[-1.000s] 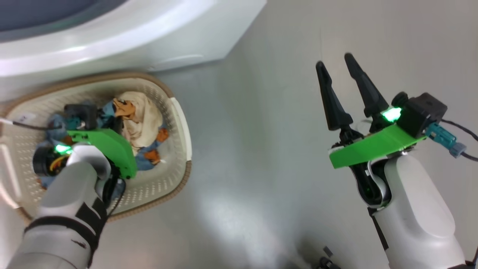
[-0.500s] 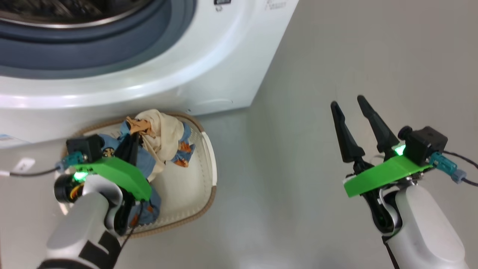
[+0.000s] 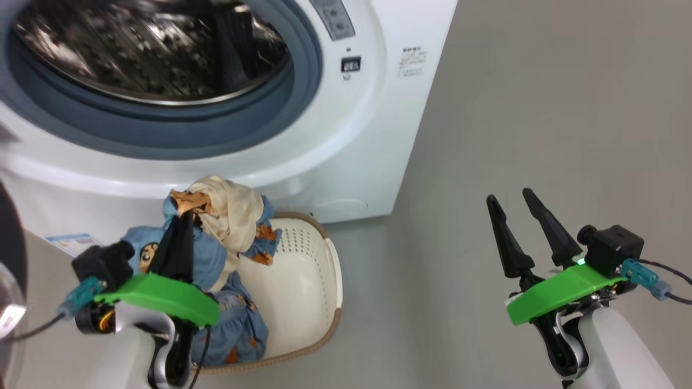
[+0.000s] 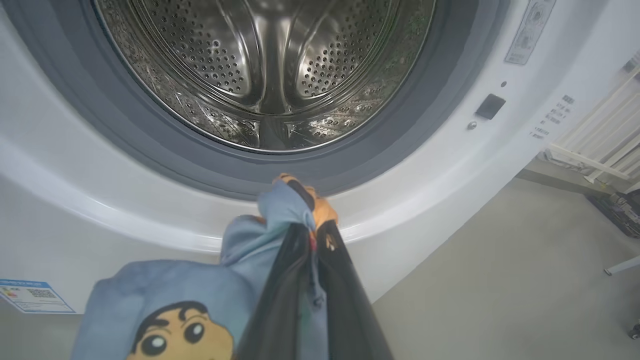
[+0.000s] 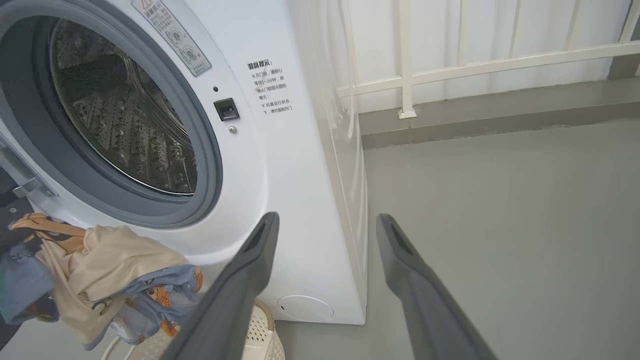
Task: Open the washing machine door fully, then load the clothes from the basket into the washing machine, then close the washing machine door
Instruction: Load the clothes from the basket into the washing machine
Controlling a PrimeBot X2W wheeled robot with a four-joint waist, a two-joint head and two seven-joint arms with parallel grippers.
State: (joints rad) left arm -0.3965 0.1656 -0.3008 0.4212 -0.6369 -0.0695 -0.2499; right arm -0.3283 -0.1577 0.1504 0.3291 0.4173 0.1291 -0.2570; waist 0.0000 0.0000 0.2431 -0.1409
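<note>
The washing machine (image 3: 346, 140) stands open, its steel drum (image 3: 151, 48) bare inside the grey-blue ring. A dark curved edge at the far left looks like the washing machine door (image 3: 12, 243), swung wide. My left gripper (image 3: 185, 215) is shut on the clothes (image 3: 230, 208), a blue and cream bundle with orange print. The bundle hangs above the basket (image 3: 305, 270), just below the drum's lower lip. In the left wrist view the closed fingers (image 4: 345, 280) pinch blue cloth (image 4: 200, 295) in front of the drum (image 4: 265, 65). My right gripper (image 3: 509, 196) is open and holds nothing, off to the right above the floor.
The basket sits on grey floor (image 3: 513, 108) against the machine's front. A blue label sticker (image 3: 70, 243) is low on the machine. A white railing (image 5: 450, 70) runs along the wall behind and to the right. Open floor lies right of the machine.
The head camera has tilted up, bringing the drum into view. My left gripper has lifted the clothes out of the basket toward the drum opening. The right gripper stays open.
</note>
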